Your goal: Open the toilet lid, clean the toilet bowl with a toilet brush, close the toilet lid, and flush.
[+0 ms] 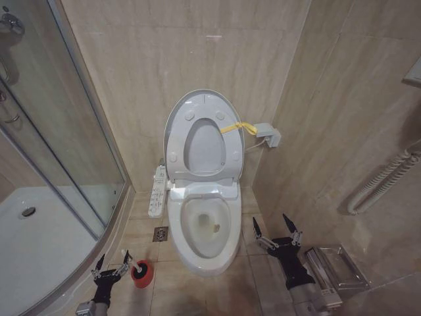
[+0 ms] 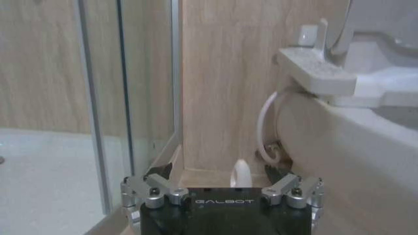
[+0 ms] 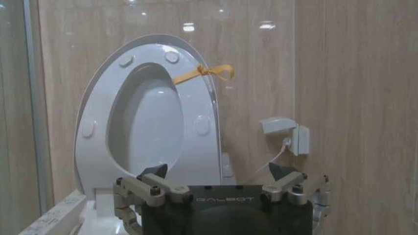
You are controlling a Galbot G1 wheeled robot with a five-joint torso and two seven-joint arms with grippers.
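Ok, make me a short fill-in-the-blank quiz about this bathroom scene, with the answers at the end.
1. The toilet lid stands ____ against the wall.
2. The toilet brush sits in a holder coloured ____.
3. The strap tied to the raised seat is ____.
4. The gripper nearest the brush is the ____ gripper; the right gripper hangs open beside the toilet bowl.

Missing words: open; red; yellow; left

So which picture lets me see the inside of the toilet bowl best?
The head view: it looks straight down into the toilet bowl, showing the brownish stain. The left wrist view catches its white outer side from low down. The right wrist view faces the raised toilet lid instead.
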